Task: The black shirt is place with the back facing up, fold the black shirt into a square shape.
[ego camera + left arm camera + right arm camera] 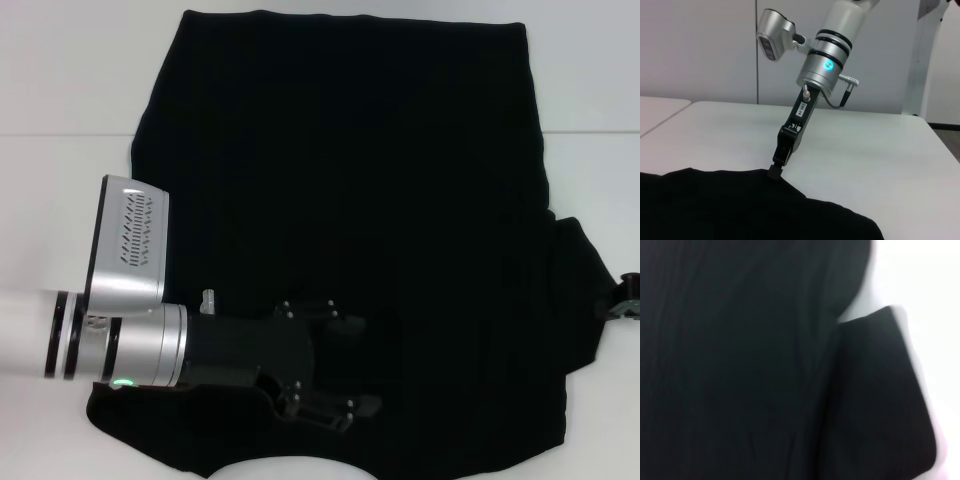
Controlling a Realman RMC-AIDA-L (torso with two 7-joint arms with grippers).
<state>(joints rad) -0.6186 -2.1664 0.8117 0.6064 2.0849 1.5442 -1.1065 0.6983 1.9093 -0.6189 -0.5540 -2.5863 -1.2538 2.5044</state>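
Note:
The black shirt lies spread flat on the white table, its right sleeve sticking out. My left gripper hovers over the shirt's near part, jaws wide open and empty. My right gripper is at the right sleeve's outer edge. The left wrist view shows the right gripper with its tips together on the shirt's edge, which rises slightly there. The right wrist view shows the sleeve and the shirt's body close up.
Bare white table shows to the left of the shirt, to its right and beyond it. A table seam runs across the far left. A pale wall stands behind the table in the left wrist view.

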